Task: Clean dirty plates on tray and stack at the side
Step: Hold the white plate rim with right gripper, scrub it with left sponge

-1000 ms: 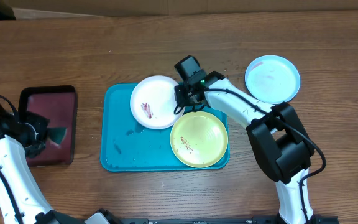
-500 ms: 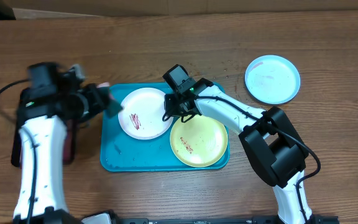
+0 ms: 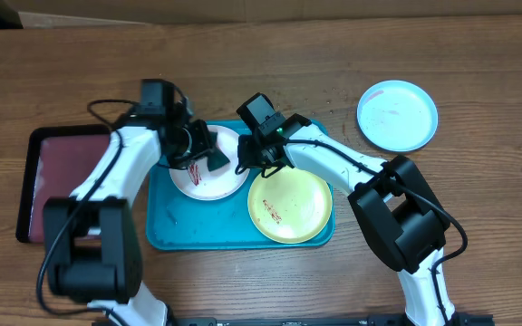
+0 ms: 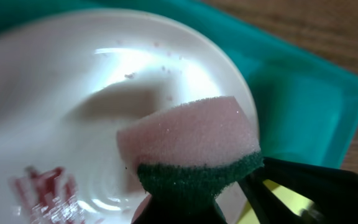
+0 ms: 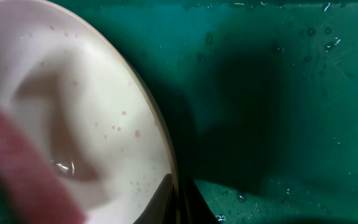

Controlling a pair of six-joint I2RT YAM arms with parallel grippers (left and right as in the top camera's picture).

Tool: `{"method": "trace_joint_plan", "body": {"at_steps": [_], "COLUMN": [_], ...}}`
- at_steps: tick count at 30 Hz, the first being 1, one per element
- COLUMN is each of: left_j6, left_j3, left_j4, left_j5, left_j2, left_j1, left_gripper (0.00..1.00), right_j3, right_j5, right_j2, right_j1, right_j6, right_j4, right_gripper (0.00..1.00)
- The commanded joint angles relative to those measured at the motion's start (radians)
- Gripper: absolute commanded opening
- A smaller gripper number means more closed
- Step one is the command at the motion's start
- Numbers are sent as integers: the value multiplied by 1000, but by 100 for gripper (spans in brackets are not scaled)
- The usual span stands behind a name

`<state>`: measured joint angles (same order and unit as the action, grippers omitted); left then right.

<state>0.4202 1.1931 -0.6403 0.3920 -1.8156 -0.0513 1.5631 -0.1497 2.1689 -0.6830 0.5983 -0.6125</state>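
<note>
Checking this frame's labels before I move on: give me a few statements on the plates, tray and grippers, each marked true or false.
1. The left gripper holds a sponge over the white plate. True.
2. The light blue plate lies on the tray. False: it sits on the table, right of the tray.
3. The white plate is clean. False: a red smear shows on it.
4. The yellow-green plate lies on the tray. True.
5. The right gripper is at the white plate's rim. True.
</note>
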Motion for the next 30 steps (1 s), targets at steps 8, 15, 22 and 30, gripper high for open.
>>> {"method": "trace_joint_plan", "body": {"at_steps": [8,15,22,30], "left_j6": [3,11,11,-79], "left_j3": [14,63,271,459], "left_j4": [-46,-198,-356,-412], "left_j5": [-183,-529,-634,-279], "left_j2": [-154,-142,-132,-132], "left_j1": [-11,8,8,8], "left_gripper": [4,4,4,4], "right_j3": [-5,-4,-4,-5], "right_j5": [18,37,44,40], "right_j2": [3,3,3,3], "right_j1": [-2,-2,-2,-2], "right_j6": [4,4,4,4], "right_j4": [2,-2,-3,-6], "right_gripper": [4,4,4,4]}}
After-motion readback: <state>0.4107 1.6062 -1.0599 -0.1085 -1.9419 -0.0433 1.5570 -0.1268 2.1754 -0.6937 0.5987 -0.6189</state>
